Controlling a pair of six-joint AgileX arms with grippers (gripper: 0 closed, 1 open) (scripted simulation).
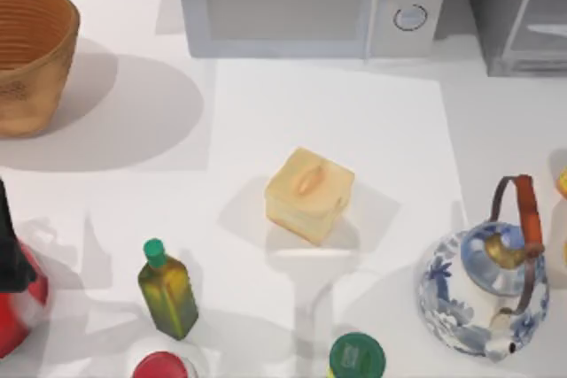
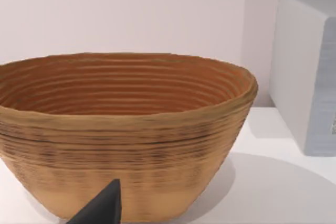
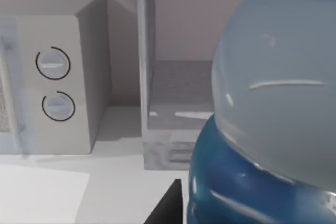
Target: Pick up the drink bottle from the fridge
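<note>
The drink bottle [image 3: 273, 108], pale blue above a deep-blue band, looms very close in the right wrist view. My right gripper [image 3: 231, 216] is shut on it, with one dark fingertip [image 3: 165, 209] pressed against its side. Beyond it stands the fridge [image 3: 178, 95], a dark grey cabinet whose light-framed door [image 3: 146, 51] is swung open on a bare shelf. In the top view the fridge [image 1: 523, 15] is at the back right corner. My left arm [image 1: 9, 245] is parked at the left edge.
Pale grey microwave [image 1: 306, 2] at the back centre. Woven basket [image 1: 27, 55] back left. Yellow box [image 1: 308, 194] in the middle. Blue-and-white teapot [image 1: 485, 285] front right. Olive bottle [image 1: 166, 289], red-capped bottle [image 1: 161, 366] and green-lidded jar [image 1: 357, 357] along the front.
</note>
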